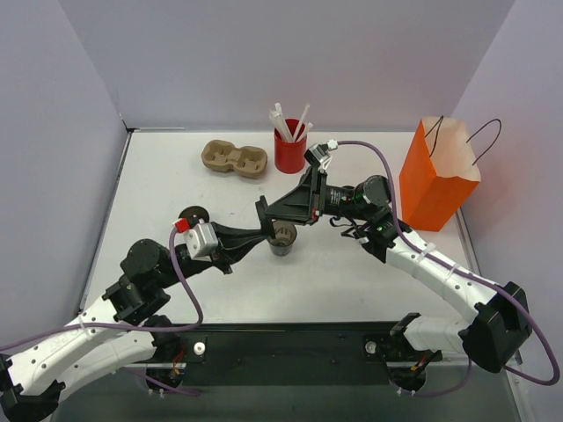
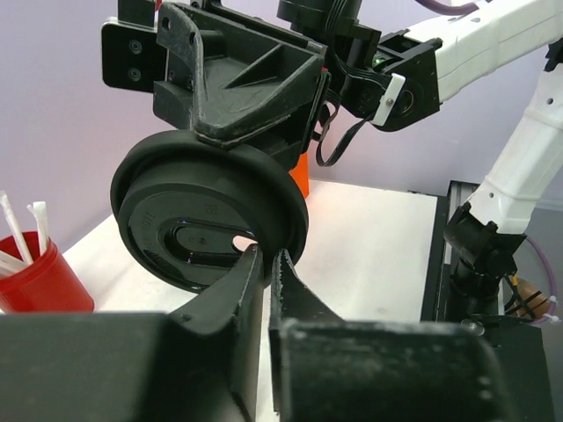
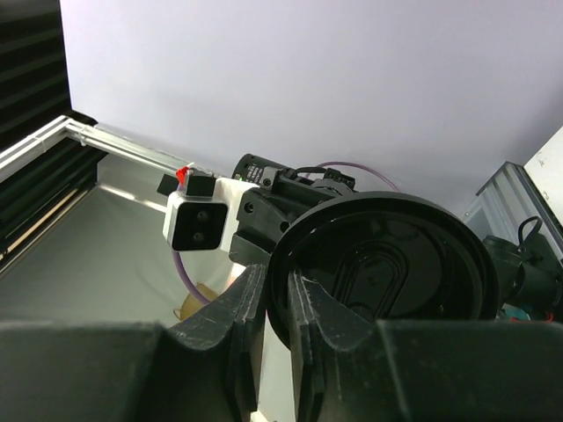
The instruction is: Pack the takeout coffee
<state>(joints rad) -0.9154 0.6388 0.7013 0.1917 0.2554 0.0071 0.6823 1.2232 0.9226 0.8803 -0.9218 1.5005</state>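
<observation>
From above, the dark cup (image 1: 282,244) is partly covered, and I cannot pick out the held black lid (image 2: 202,211) there. At the left wrist, the red cup (image 2: 35,286) is cut by the edge and the orange bag (image 2: 302,178) only peeks from behind. Whether the left gripper (image 2: 266,259) really pinches the lid, I cannot tell.

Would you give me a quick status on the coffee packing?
Status: left claw and right claw both shut on one black lid. One coffee cup open on table beneath. Obstruction: right arm, between cup and orange bag.
</observation>
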